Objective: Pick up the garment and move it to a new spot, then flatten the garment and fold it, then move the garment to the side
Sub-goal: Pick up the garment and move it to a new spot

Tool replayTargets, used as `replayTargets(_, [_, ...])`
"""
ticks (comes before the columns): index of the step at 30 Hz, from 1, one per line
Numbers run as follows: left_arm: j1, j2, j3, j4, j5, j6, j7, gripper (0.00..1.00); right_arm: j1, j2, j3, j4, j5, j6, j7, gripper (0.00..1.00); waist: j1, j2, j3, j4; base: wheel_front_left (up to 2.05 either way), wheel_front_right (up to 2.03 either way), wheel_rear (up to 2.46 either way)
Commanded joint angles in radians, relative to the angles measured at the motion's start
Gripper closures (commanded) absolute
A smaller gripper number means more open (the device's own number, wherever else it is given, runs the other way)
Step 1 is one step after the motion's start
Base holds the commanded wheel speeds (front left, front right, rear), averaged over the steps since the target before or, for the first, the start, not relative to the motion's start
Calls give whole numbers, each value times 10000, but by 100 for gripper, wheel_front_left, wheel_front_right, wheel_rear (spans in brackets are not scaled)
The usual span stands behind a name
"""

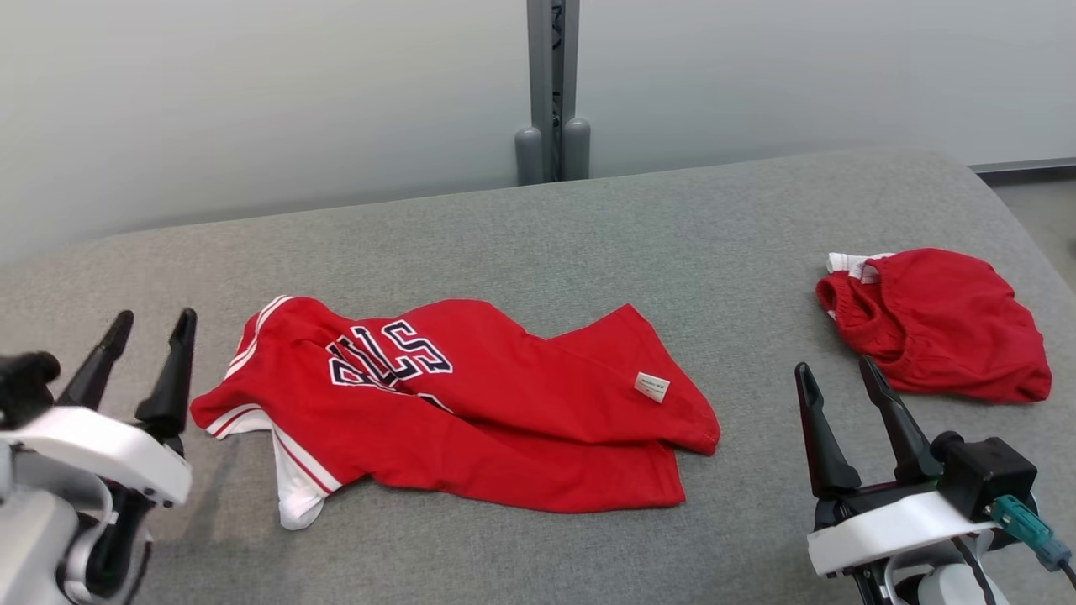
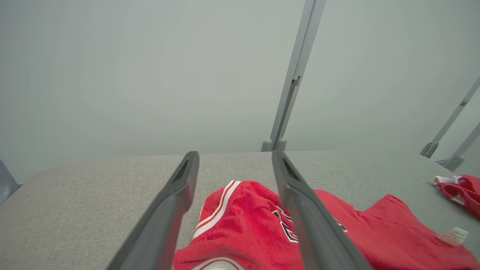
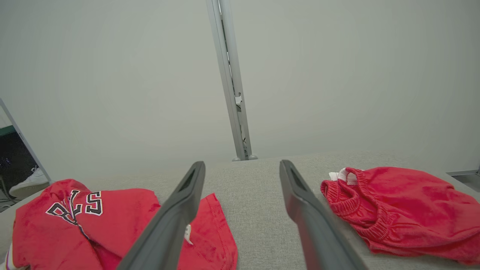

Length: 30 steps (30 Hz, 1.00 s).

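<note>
Left gripper sits at the near left, fingers spread apart with nothing between them, tips pointing far. In the left wrist view the same gripper frames the striped collar end of the red jersey; whether the fingers touch the cloth cannot be told. Right gripper is at the near right, also parted and empty, over bare grey cushion.

Red jersey lies crumpled in the middle of the cushion, between the two grippers. Its white-trimmed left end is just beside the left gripper's fingers, and its right hem is well apart from the right gripper. Navy lettering shows, partly folded under. A small white label sits near the right hem.

A bunched red garment with an elastic band lies at the right, just far of the right gripper and apart from the jersey. In the right wrist view it is right of the fingers, jersey left.

Farthest back, a grey post stands against the pale wall.
</note>
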State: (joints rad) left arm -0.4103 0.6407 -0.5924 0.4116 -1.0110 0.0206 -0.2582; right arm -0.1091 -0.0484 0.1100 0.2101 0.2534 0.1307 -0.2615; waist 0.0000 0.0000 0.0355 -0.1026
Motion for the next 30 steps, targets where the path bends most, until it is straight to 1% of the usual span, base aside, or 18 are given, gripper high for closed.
replayTargets(1, [360,-149,451,-472,391,245,-70,0,154,-57,-36,-46,-10,1,-52,0,0,0,12,86,0,0,0])
replayTargets(3, [1048,-510,1196,-1123,922,467,-74,0,173,-58,-75,-97,-16,1,-53,0,0,0,38,153,0,0,0])
replayTargets(5, [1710,-837,1963,-1695,1716,642,-71,0,207,-57,-106,-133,-3,1,-52,0,0,0,66,198,0,0,0])
replayTargets(8, [2618,-1565,3048,-2403,2814,722,-73,0,285,-58,-151,-152,45,1,-52,0,0,0,95,244,0,0,0])
replayTargets(11, [3461,-2301,3820,-2897,3850,551,-75,0,362,-53,-171,-120,87,1,-53,0,0,0,61,263,0,0,0])
replayTargets(13, [3900,-2818,4192,-3132,4469,359,-75,0,403,-54,-223,-119,116,1,-52,0,0,0,47,285,0,0,0])
replayTargets(17, [4445,-3555,4672,-3251,5422,-117,-76,0,528,-52,-220,-77,110,1,-53,0,0,0,15,340,0,0,0])
replayTargets(18, [4499,-3699,4790,-3219,5593,-238,-76,0,534,-52,-216,-66,109,1,-52,0,0,0,-7,356,0,0,0])
replayTargets(19, [4499,-3699,4790,-3219,5593,-238,-76,0,534,-52,-216,-66,109,1,-52,0,0,0,-7,356,0,0,0])
replayTargets(24, [4609,-4323,5321,-3110,6199,-718,-77,0,545,-52,-171,54,110,1,-53,0,0,0,-104,414,0,0,0])
replayTargets(30, [4590,-4856,5702,-2980,6683,-1105,-77,0,531,-97,-134,108,147,1,-53,0,0,0,-152,442,0,0,0])
